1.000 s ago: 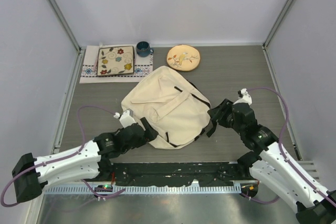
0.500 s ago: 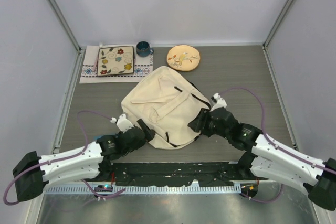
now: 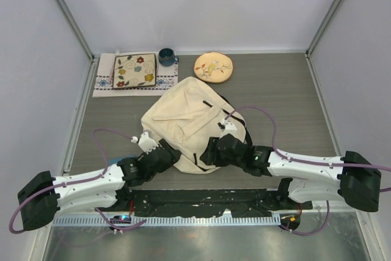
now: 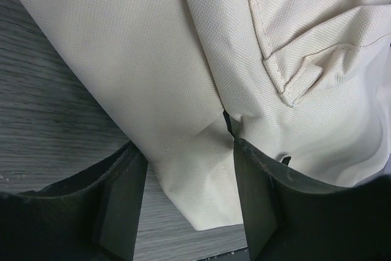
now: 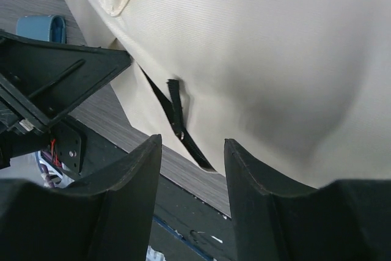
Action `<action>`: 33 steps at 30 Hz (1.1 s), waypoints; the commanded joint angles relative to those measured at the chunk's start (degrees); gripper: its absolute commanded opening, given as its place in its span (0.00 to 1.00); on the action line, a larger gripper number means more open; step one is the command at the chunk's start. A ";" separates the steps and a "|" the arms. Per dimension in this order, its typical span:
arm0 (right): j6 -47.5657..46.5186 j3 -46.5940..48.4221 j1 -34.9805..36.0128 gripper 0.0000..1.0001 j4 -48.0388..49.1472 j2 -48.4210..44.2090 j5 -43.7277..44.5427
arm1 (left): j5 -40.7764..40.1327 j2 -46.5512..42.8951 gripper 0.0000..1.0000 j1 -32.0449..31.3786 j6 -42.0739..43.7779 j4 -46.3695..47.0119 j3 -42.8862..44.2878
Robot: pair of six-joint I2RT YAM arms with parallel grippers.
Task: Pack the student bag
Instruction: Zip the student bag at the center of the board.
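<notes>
Cream fabric of the student bag (image 3: 192,123), lying in the middle of the worktop (image 3: 281,90), fills both wrist views, its outline cut off. At the bag's near edge we see the left tool (image 4: 186,148) apart astride a corner, the right tool (image 5: 190,145) apart by a black strap (image 5: 177,114).

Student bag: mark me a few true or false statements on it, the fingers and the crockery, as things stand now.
1. The student bag lies on the table. True.
2. A corner of the bag's fabric sits between the left fingers. True.
3. The right fingers are clamped on the blue mug. False: they stand open at the bag's near edge, and the mug stands at the far edge beside the square plate.
4. The round floral plate lies on top of the bag. False: it rests on the table beyond the bag.
</notes>
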 commanded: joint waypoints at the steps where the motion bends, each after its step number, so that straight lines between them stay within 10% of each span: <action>1: -0.01 4.62 1.31 0.51 5.77 2.85 2.03 | -3.80 -1.19 0.56 0.29 -0.61 4.38 -0.31; 19: 0.08 9.89 2.72 0.49 5.50 14.98 3.17 | -2.39 -1.89 0.36 0.29 -1.05 7.46 -2.68; 33: -0.27 12.53 3.60 0.20 3.84 19.73 6.77 | -2.21 -1.98 0.20 0.37 -0.87 8.34 -2.86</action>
